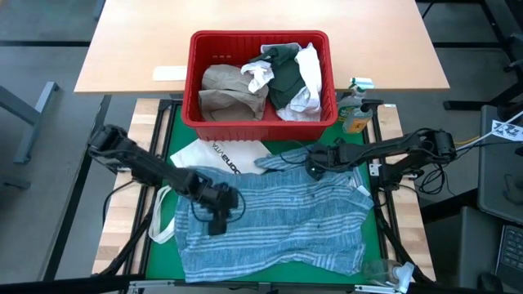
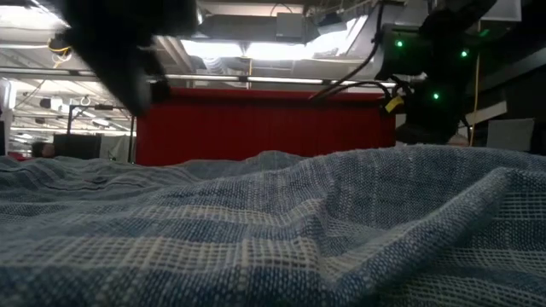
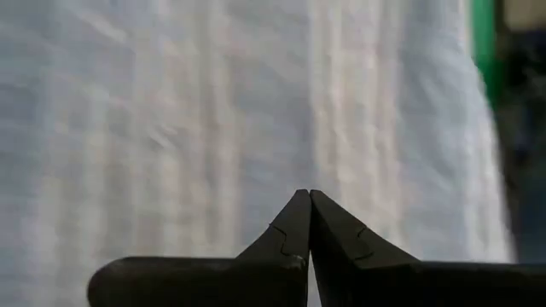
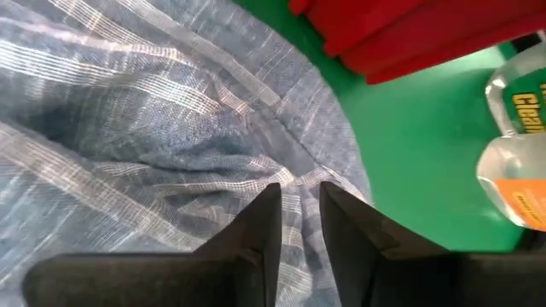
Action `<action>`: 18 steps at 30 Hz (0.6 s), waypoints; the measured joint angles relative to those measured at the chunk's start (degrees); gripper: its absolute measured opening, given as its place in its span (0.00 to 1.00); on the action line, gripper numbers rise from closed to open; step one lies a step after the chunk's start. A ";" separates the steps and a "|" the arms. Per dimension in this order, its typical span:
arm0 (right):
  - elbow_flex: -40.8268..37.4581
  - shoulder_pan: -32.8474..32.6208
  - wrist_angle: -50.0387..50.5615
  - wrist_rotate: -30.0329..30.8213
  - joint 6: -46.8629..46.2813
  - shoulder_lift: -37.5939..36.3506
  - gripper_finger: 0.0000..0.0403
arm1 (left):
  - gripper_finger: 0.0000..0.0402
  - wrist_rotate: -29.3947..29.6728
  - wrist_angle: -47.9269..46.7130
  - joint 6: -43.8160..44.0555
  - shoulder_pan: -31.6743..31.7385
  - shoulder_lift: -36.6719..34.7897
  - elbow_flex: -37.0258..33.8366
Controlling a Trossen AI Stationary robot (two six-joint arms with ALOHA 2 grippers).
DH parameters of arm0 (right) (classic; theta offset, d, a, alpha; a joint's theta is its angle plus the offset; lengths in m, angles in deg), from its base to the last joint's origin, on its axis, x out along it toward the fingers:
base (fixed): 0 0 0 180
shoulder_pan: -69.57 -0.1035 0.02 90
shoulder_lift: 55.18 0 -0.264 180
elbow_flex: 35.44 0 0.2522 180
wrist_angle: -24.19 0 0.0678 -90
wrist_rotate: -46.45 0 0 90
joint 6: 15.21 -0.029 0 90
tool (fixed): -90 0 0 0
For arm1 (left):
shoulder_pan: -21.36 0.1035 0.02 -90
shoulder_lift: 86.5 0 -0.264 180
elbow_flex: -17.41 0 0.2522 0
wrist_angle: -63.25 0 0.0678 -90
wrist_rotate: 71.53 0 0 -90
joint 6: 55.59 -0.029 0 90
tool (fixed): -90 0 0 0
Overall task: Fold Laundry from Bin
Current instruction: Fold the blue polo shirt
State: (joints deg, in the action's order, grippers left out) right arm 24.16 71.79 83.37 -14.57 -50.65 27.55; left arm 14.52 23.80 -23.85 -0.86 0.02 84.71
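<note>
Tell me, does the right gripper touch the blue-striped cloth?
Not touching. In the right wrist view, the right gripper is above the blue-striped cloth with its fingers part open.

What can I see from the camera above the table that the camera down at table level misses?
Only the high view shows what is in the red bin: a tan shirt, a dark top and white pieces, plus the white tote bag and a bottle. Only the low view shows the ceiling lights of the room. Both show the blue-striped cloth spread in front of the bin.
</note>
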 joint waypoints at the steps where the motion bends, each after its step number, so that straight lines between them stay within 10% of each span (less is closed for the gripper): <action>1: 0.50 0.00 0.26 0.02 0.00 -0.02 0.21 | 0.00 -1.21 -0.07 1.18 -1.28 0.00 0.00; 18: 4.05 -13.03 0.20 -4.68 2.44 -0.04 0.21 | 0.00 2.48 -8.42 23.61 -17.17 0.51 -7.72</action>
State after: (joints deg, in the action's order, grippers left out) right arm 28.21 58.76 83.57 -19.25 -48.22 27.51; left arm 17.01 15.39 -0.24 -18.03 0.53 77.00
